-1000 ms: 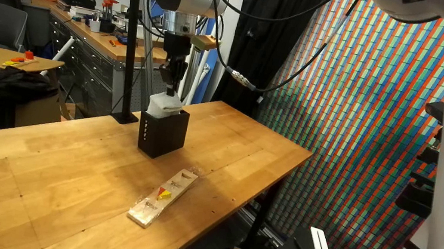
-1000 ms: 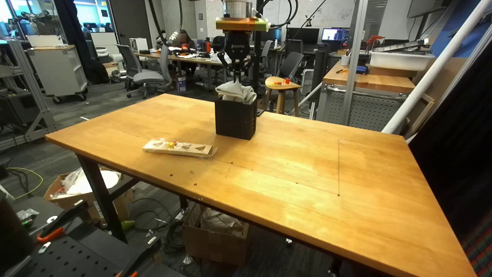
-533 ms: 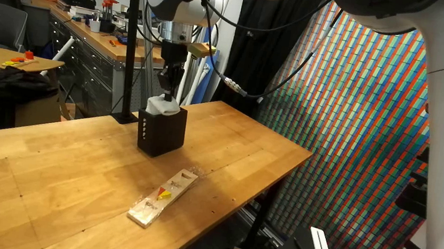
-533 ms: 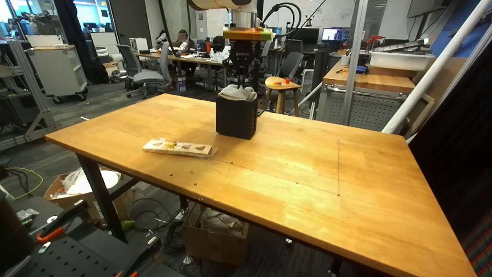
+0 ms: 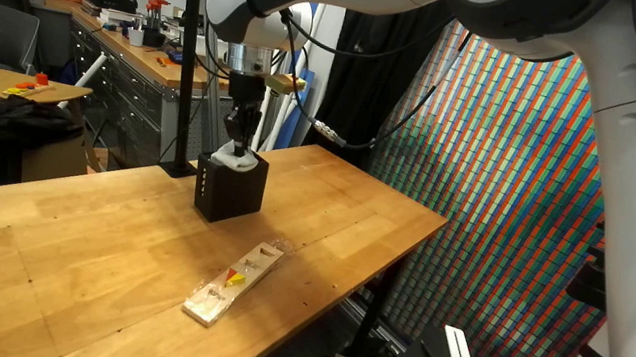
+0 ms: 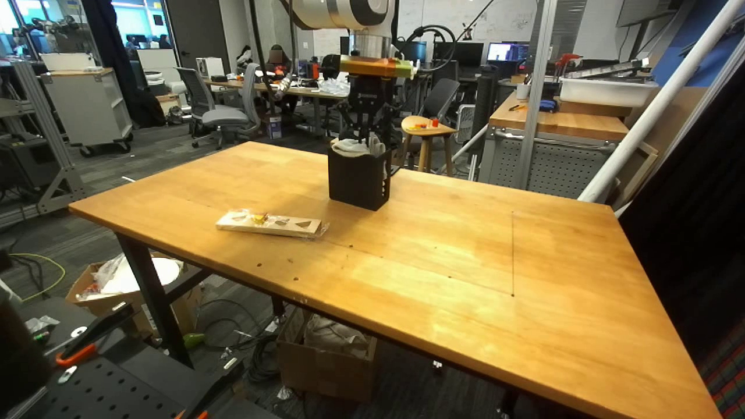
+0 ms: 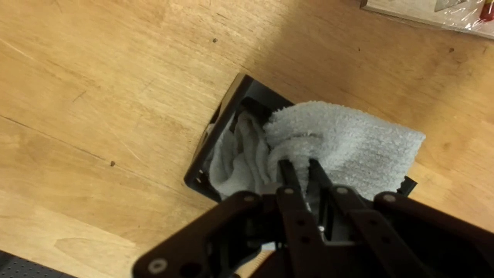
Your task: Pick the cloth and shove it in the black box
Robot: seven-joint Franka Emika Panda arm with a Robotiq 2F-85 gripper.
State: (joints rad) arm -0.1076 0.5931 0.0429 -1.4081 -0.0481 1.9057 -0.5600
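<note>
Pinching the cloth (image 7: 332, 135), the hand (image 7: 299, 163) holds it partly inside the black box (image 5: 235, 195), far on the bench (image 5: 97, 247). A flap (image 7: 374, 148) covers the right rim in the wrist view; withdrawing before the fingers (image 7: 290, 175) part would likely drag the cloth out.

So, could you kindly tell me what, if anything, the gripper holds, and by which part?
The cloth, pinched in the gripper by a bunched upper fold, at the mouth of the black box.
</note>
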